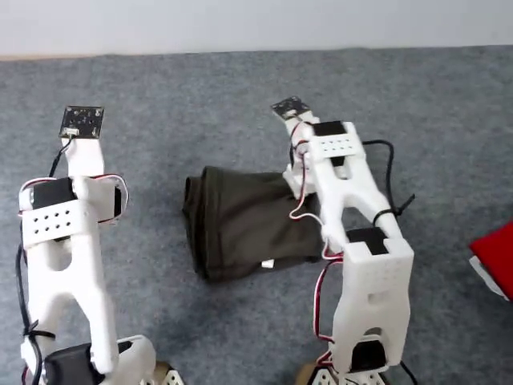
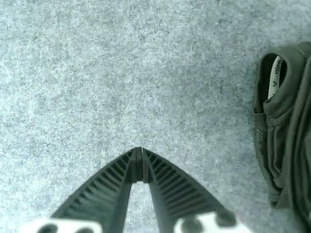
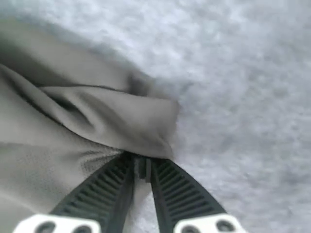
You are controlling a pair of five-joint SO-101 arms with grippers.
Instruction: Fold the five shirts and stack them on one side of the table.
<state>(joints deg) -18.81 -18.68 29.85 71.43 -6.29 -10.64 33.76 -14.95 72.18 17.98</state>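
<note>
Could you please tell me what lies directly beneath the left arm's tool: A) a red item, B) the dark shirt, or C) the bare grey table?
C: in the left wrist view the left tool is shut above the bare grey table, and the dark shirt lies apart from it, off to one side.

You have one dark shirt (image 1: 240, 228), at the middle of the high view. At that frame's right edge you have one red thing (image 1: 495, 258). Count two arms: left arm (image 1: 64, 241), right arm (image 1: 357, 216). Two claws: left claw (image 2: 141, 151), right claw (image 3: 142, 161). One grey counter (image 1: 160, 88).
</note>
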